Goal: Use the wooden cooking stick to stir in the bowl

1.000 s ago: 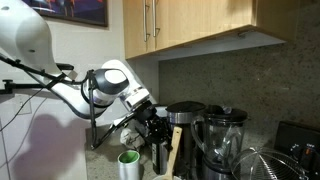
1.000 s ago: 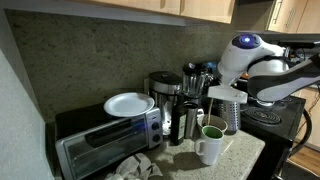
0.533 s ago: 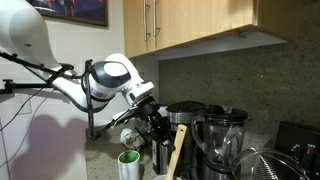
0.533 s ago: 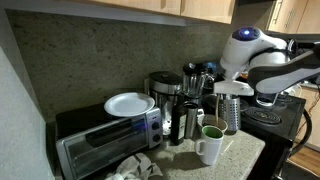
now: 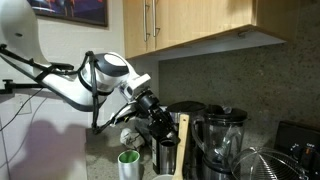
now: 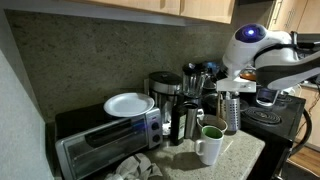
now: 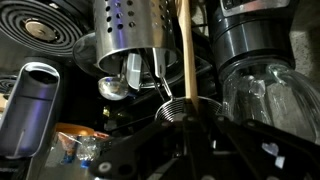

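Arm (image 5: 95, 85) reaches in near the blender jug (image 5: 222, 140) and the perforated steel holder (image 7: 125, 35). Its hand (image 5: 168, 130) is clenched on the wooden cooking stick (image 7: 184, 45), upright just beside that holder. Picking up looks done; the stick already stands in the bowl.

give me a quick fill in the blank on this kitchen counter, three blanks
1. The plate lying on the toaster oven is ___.
2. The white mug is ___ inside.
3. In the wrist view, the wooden cooking stick is next to a metal utensil holder whose wall is full of round ___.
Missing words: white; green; holes.
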`<state>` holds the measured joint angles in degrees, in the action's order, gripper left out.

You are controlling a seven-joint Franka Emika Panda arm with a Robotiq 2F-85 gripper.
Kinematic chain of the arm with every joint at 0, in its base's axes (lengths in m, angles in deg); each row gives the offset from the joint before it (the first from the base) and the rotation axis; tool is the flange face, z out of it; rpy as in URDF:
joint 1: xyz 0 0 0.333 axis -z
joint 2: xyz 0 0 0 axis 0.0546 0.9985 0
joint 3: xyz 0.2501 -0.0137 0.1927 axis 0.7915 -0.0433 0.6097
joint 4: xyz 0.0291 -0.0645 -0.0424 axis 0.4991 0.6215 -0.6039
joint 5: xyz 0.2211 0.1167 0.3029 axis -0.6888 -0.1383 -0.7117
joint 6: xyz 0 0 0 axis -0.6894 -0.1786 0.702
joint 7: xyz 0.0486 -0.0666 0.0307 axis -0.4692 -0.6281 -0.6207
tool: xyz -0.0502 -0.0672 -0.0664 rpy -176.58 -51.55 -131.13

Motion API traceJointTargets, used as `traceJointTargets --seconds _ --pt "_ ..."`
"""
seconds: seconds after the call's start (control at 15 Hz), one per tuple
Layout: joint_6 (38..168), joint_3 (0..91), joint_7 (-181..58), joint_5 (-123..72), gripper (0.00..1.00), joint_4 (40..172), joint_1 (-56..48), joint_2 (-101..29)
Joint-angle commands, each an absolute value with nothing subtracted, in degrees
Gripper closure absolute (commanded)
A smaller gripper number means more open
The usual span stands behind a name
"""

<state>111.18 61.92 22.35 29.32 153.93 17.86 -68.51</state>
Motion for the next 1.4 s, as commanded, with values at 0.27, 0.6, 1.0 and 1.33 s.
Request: traceJointTargets --seconds 0.27,0.6,1.0,1.33 --pt "111.3 51.5 20.7 21.6 0.94 153.2 6.9 -68.1" --pt "107.9 50.9 14.2 15.6 0.94 151.2 5.2 -68.5" --pt "104.7 51.6 11.3 16.1 0.94 145.9 5.0 -69.3" --pt "101.8 51.6 11.1 16.3 0.95 140.0 5.1 -69.3"
